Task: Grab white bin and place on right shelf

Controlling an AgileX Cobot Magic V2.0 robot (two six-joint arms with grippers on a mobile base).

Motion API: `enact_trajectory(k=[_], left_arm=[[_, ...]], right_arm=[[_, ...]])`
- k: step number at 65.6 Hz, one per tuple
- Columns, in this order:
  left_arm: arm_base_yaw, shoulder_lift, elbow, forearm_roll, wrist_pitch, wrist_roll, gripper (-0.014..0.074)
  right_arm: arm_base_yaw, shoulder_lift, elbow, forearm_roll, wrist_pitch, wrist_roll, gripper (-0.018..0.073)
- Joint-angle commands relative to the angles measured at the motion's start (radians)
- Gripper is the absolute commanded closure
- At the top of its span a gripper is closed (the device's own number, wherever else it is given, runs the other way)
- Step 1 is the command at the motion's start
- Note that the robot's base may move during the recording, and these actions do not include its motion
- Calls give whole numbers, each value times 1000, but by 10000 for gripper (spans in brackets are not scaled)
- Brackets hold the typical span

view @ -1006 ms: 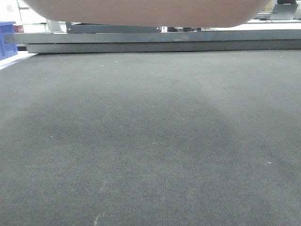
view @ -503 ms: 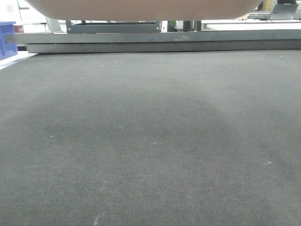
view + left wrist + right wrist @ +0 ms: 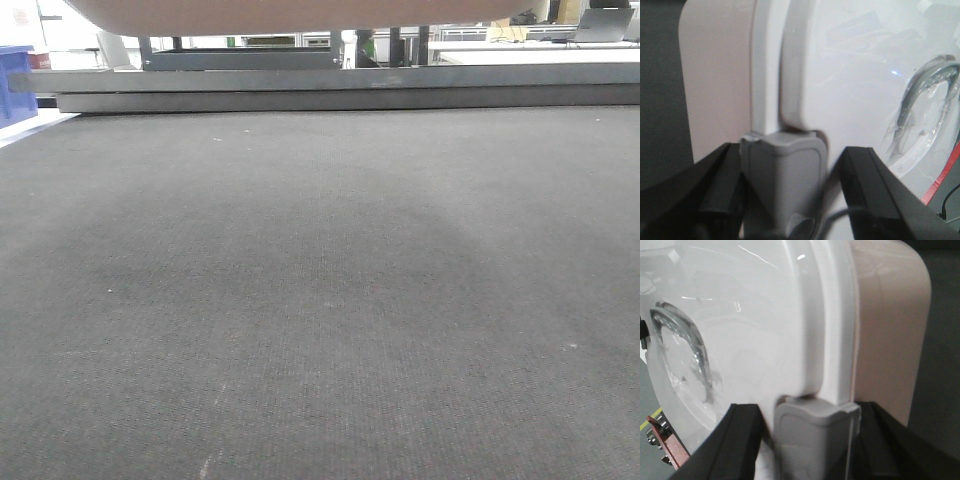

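We hold the white bin [image 3: 290, 14] up off the dark mat [image 3: 320, 300], so the front view catches only its pinkish underside along the top edge, with grey metal rails [image 3: 340, 88] behind it and a blue bin [image 3: 16, 85] at far left. Our left gripper [image 3: 790, 195] is clamped on the lid's rim on one side of the bin, and our right gripper [image 3: 812, 440] grips the rim on the other side.

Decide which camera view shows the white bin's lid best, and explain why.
The left wrist view: the white bin fills it, glossy lid and recessed handle clear. The right wrist view shows much the same, mirrored. The front view catches only the bin's underside at the top edge.
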Motion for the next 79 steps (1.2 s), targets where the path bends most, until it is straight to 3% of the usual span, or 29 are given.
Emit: enact_trajectory(k=[1, 21, 79], left_arm=[[-24, -24, -36, -176, 178, 17, 367], [-24, -24, -36, -238, 161, 17, 367], [-24, -24, -36, -237, 155, 17, 367]], right_arm=[[17, -11, -34, 258, 51, -6, 167], [17, -11, -34, 253, 62, -6, 167], [17, -11, -34, 233, 67, -6, 167]])
